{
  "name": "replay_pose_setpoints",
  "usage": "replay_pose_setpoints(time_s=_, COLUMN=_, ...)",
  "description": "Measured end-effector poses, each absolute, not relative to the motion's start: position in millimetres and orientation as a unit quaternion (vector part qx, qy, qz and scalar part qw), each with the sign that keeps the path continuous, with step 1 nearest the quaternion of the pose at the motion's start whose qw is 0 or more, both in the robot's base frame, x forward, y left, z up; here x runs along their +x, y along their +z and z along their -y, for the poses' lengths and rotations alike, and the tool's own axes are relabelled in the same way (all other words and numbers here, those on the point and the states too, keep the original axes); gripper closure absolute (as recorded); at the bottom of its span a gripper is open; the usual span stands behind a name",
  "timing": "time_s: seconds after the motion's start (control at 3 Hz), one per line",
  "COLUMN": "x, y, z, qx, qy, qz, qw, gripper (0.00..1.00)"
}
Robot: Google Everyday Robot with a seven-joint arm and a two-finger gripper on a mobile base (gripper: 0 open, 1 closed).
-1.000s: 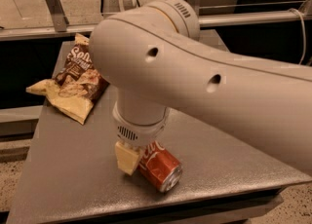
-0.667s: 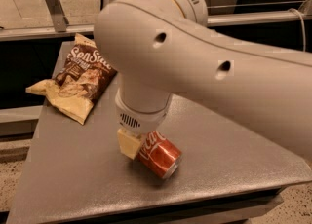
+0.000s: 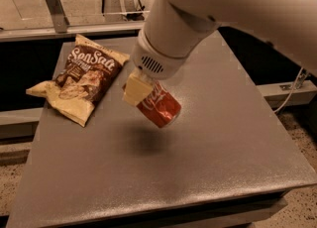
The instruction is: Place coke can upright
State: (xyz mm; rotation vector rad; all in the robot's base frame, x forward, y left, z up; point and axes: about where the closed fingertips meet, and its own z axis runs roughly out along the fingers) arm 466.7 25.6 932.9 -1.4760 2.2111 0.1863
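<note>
Over the surface (image 3: 223,147), just right of the bag (image 3: 81,81), gripper (image 3: 147,95) hangs, jaws clamped on the tilted can (image 3: 162,109).

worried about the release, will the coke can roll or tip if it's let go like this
Probably rolls: the coke can hangs tilted in the gripper above the table, and its round side would land first. Likely slippery too, given smooth metal.

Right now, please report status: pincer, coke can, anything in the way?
Pincer shut on coke can, over mid table. Can tilted, clear of the surface, not yet upright. Chip bag at view left, apart from can.
</note>
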Motion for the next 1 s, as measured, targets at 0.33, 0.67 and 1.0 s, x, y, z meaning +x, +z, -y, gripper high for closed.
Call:
replay_pose_setpoints(time_s=0.33, x=492.3, y=960.4, z=-22.5, qx=-0.537, qy=0.131, qz=-0.771, qw=0.316, gripper=1.00)
replay_pose_setpoints(time_s=0.67, x=502.1, y=966.1, z=-19.9, qx=-0.520, qy=0.197, qz=-0.738, qw=0.381, gripper=1.00)
replay_pose_setpoints(time_s=1.0, x=493.7, y=972.5, z=-27.1, qx=-0.511, qy=0.283, qz=-0.688, qw=0.431, gripper=1.00)
